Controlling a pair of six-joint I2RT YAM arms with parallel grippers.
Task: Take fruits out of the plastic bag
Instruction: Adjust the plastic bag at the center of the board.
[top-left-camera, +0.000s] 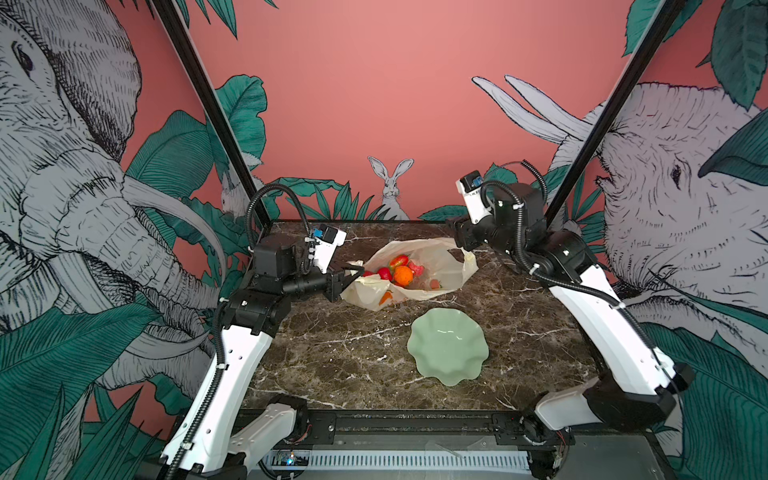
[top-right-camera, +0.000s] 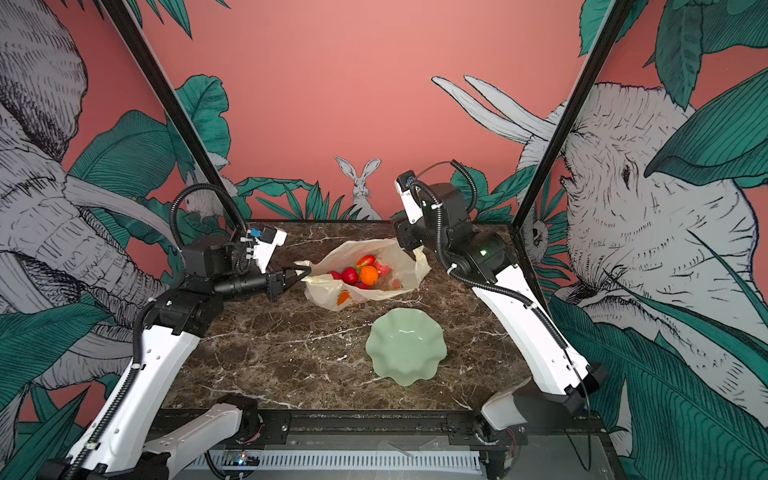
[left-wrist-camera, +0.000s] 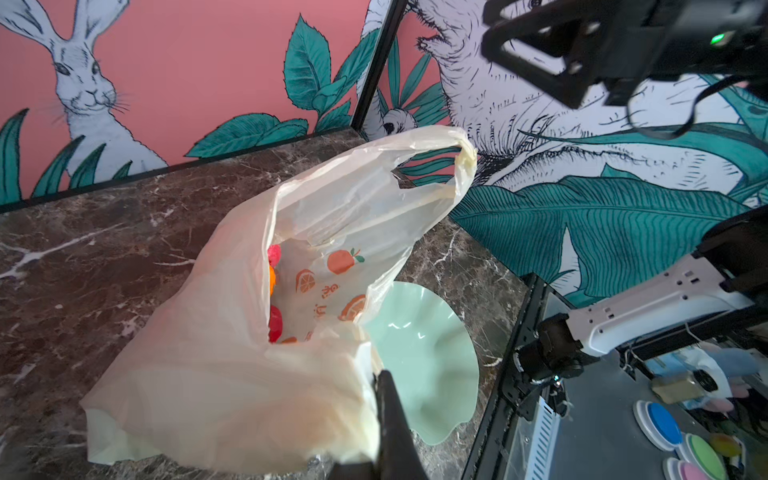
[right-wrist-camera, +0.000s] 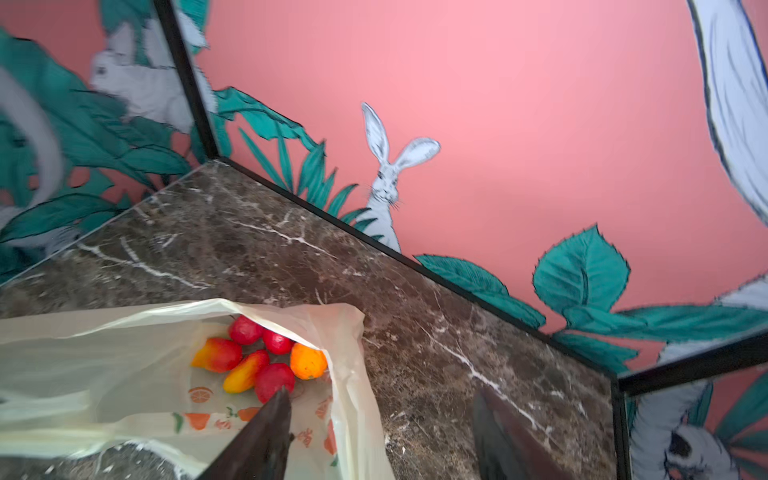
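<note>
The plastic bag (top-left-camera: 440, 257) (top-right-camera: 401, 255) lies open on the marble table, cream and crinkly, with a faint orange print. Several fruits (top-left-camera: 398, 272) (top-right-camera: 362, 274) (right-wrist-camera: 266, 357) sit inside it: red ones, an orange one and red-yellow ones. Through the bag's mouth the left wrist view shows only slivers of the fruits (left-wrist-camera: 274, 320). My left gripper (top-left-camera: 353, 275) (top-right-camera: 306, 271) (left-wrist-camera: 380, 384) is shut on the bag's left rim and holds it up. My right gripper (top-left-camera: 463, 245) (top-right-camera: 409, 246) (right-wrist-camera: 383, 392) stands open just above the bag's right handle loop (left-wrist-camera: 465, 153), which stands free of it.
A pale green wavy-rimmed dish (top-left-camera: 448, 347) (top-right-camera: 405, 345) (left-wrist-camera: 428, 353) sits on the table in front of the bag, nearer the right arm. Printed walls and black frame posts close in the table's back and sides.
</note>
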